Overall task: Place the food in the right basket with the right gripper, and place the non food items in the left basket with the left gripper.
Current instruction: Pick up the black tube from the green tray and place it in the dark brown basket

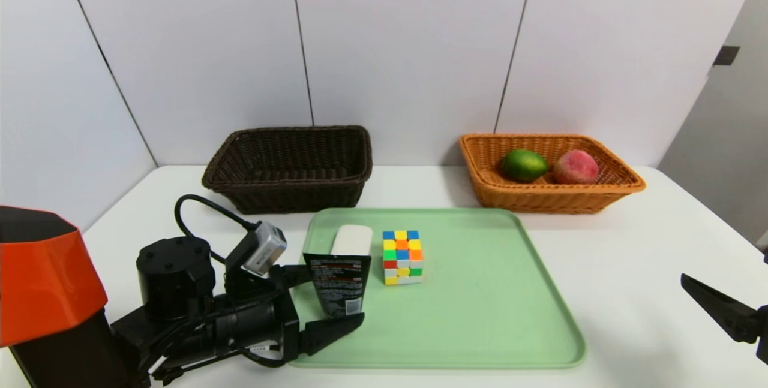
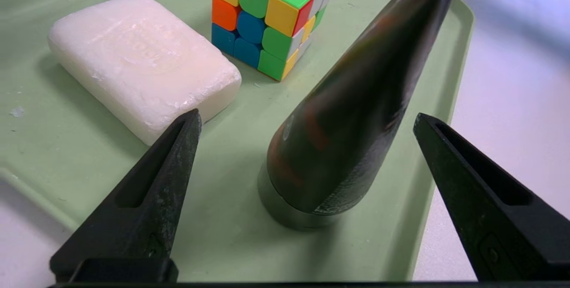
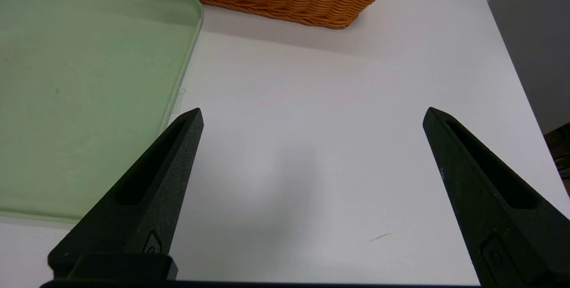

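A black tube (image 1: 339, 283) stands cap-down at the left side of the green tray (image 1: 480, 316), beside a white soap bar (image 1: 352, 239) and a colourful puzzle cube (image 1: 402, 256). My left gripper (image 2: 307, 116) is open, one finger on each side of the tube (image 2: 352, 114) and clear of it. A green lime (image 1: 524, 165) and a reddish peach (image 1: 576, 167) lie in the orange right basket (image 1: 540, 199). The dark brown left basket (image 1: 288, 193) holds nothing I can see. My right gripper (image 3: 311, 114) hangs open over bare table right of the tray.
The white table ends close to the right of my right gripper, whose one finger (image 1: 720, 313) shows at the head view's edge. White wall panels stand behind both baskets. The tray's right half (image 3: 67, 101) is bare.
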Tool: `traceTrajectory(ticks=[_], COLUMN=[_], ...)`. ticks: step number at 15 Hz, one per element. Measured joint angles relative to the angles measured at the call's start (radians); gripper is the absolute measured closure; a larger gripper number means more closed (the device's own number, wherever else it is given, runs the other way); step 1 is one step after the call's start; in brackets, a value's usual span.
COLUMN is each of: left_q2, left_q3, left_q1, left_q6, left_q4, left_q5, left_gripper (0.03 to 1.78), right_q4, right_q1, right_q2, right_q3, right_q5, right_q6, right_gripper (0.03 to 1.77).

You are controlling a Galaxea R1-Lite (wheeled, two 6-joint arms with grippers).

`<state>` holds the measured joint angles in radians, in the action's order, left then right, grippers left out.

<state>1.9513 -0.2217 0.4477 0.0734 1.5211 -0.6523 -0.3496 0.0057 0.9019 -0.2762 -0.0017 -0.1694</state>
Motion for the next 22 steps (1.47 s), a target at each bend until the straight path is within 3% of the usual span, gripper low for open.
traceTrajectory(ticks=[4, 8, 13, 22], left_q2=[0.007, 0.01, 0.007, -0.053], left_q3=[-0.007, 0.0, 0.002, -0.002], left_q1=[0.0, 0.001, 0.001, 0.0], left_q6=[-0.037, -0.059, -0.059, -0.032], left_q4=[0.0, 0.0, 0.004, -0.002], left_q5=[0.004, 0.002, 0.002, 0.003], left_gripper=[0.12, 0.7, 1.23, 1.34], right_q4=[0.0, 0.0, 0.0, 0.001], right_q1=[0.0, 0.0, 0.0, 0.0], right_q2=[0.0, 0.0, 0.001, 0.008], right_q3=[0.0, 0.001, 0.0, 0.007], right_q5=[0.002, 0.002, 0.002, 0.014], right_q6=[0.0, -0.001, -0.001, -0.001], right_gripper=[0.1, 0.1, 0.1, 0.1])
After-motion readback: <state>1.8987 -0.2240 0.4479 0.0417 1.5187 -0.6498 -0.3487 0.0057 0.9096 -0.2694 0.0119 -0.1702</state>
